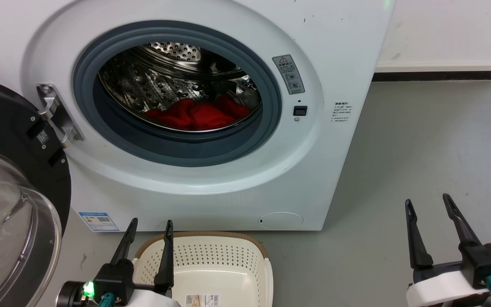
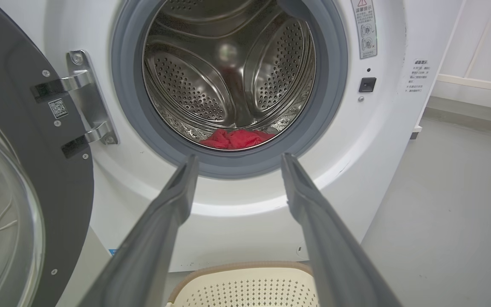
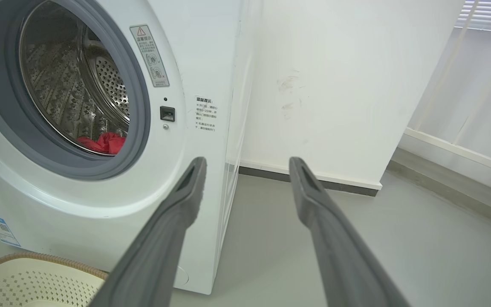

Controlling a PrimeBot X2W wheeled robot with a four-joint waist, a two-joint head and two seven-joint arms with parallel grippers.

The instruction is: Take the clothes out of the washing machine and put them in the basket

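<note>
Sitting in the washing machine (image 1: 211,183), the clothes (image 1: 198,115) are lying well beyond the left gripper (image 1: 151,222) and right gripper (image 1: 427,200) in the head view, both with jaws apart and empty, the basket (image 1: 211,256) just beside the left jaws. The left wrist view is framing them ahead between its jaws, the right wrist view left of its jaws; seemingly every step is remaining.

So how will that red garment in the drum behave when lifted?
The clothes lie crumpled in soft folds, so probably floppy: they will likely drape and trail from a pinch. The heap is small, so probably light, though wetness cannot be told.
</note>
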